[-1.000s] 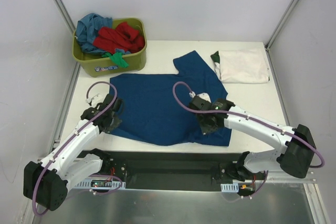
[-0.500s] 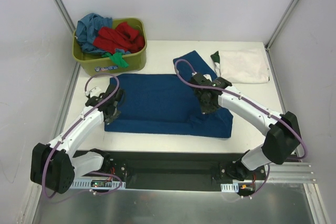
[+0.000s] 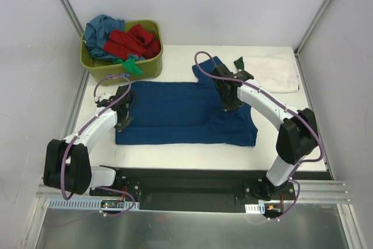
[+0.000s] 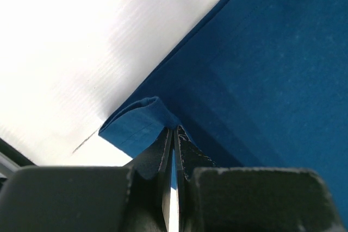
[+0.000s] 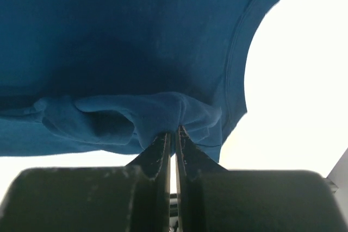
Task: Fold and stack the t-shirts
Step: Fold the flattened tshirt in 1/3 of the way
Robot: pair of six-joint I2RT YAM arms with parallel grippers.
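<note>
A dark blue t-shirt lies folded across the middle of the white table. My left gripper is shut on its left edge, which shows as a doubled fold of blue cloth between the pads in the left wrist view. My right gripper is shut on a bunched fold of the same shirt near its right side. A folded white t-shirt lies at the back right, with a dark green one showing at its left edge.
An olive-green tub at the back left holds red, teal and green shirts. Grey frame posts and white walls close in the table on both sides and at the back.
Both grippers moved from the near edge toward the back, carrying the blue shirt's near hem with them. The shirt is now folded into a narrower band.
</note>
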